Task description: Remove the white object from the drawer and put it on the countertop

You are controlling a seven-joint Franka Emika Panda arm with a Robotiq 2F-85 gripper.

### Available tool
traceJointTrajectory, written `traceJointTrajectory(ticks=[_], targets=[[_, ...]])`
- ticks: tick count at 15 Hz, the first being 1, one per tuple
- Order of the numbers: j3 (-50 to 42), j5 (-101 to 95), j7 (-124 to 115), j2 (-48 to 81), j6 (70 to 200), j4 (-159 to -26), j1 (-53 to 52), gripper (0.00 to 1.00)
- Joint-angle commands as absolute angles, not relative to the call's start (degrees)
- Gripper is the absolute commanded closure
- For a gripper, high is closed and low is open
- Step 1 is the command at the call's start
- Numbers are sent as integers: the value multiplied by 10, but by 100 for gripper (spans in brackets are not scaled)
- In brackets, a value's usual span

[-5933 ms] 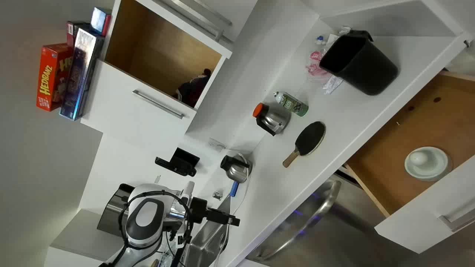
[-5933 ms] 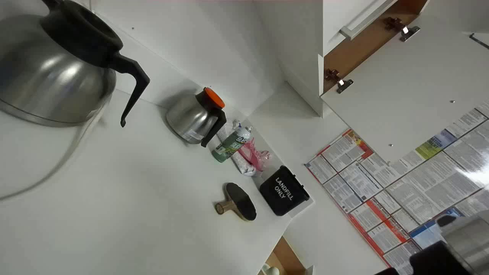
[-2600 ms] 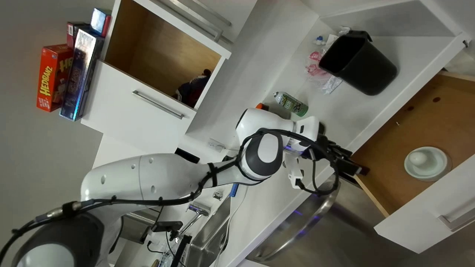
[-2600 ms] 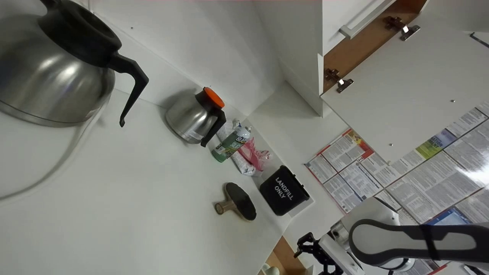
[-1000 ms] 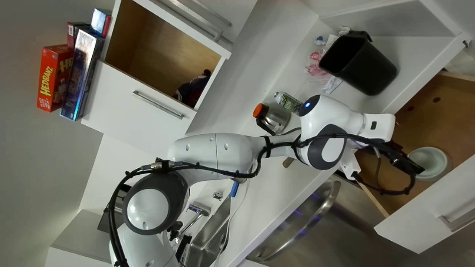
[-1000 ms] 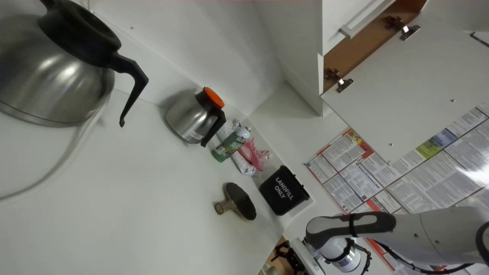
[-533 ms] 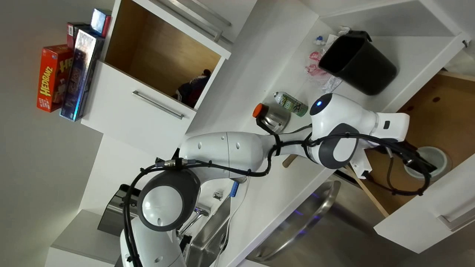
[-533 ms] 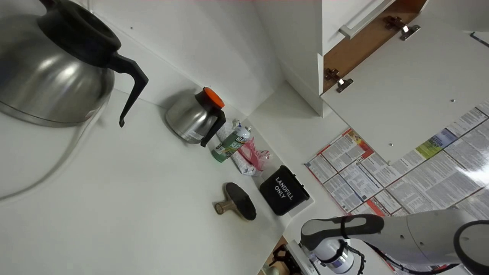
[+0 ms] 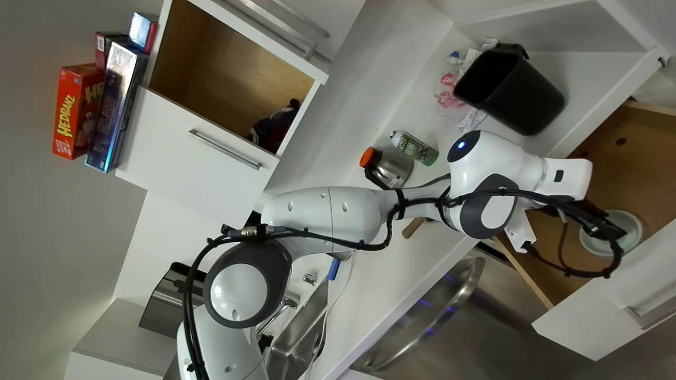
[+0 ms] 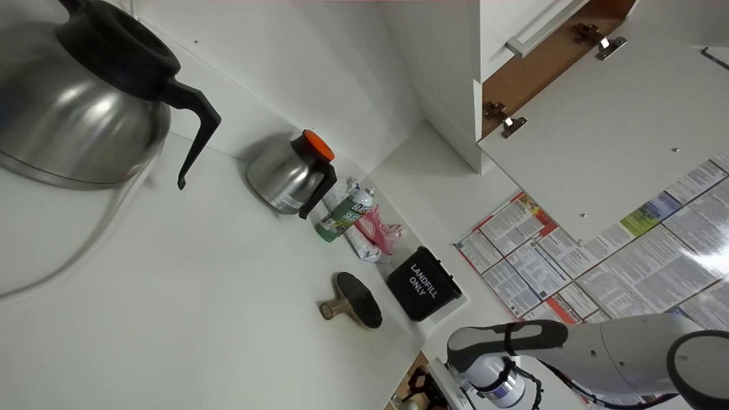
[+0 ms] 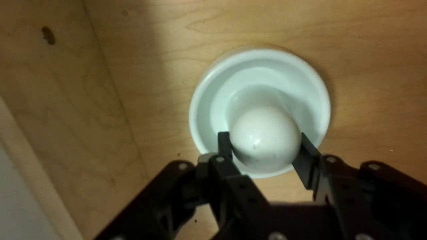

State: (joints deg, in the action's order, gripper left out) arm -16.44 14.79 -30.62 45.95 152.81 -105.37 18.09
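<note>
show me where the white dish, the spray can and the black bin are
White dish [image 11: 258, 76]: wrist view, on its bare inner surface.
Spray can [image 9: 415, 147]: in an exterior view, on its labelled side.
Black bin [image 10: 424, 285]: in an exterior view, on the wall lettered LANDFILL ONLY.

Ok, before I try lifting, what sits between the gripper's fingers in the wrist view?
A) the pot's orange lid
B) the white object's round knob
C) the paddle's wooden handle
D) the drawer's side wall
B: in the wrist view the gripper straddles the round knob of the white object, one finger on each side.
</note>
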Motion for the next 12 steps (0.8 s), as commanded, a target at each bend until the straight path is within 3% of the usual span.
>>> traceJointTrajectory(ticks=[1,12], targets=[[-177,161,-301,439,1503,-1067,178,77],[-190,148,-205,240,1443,-1212,200,77]])
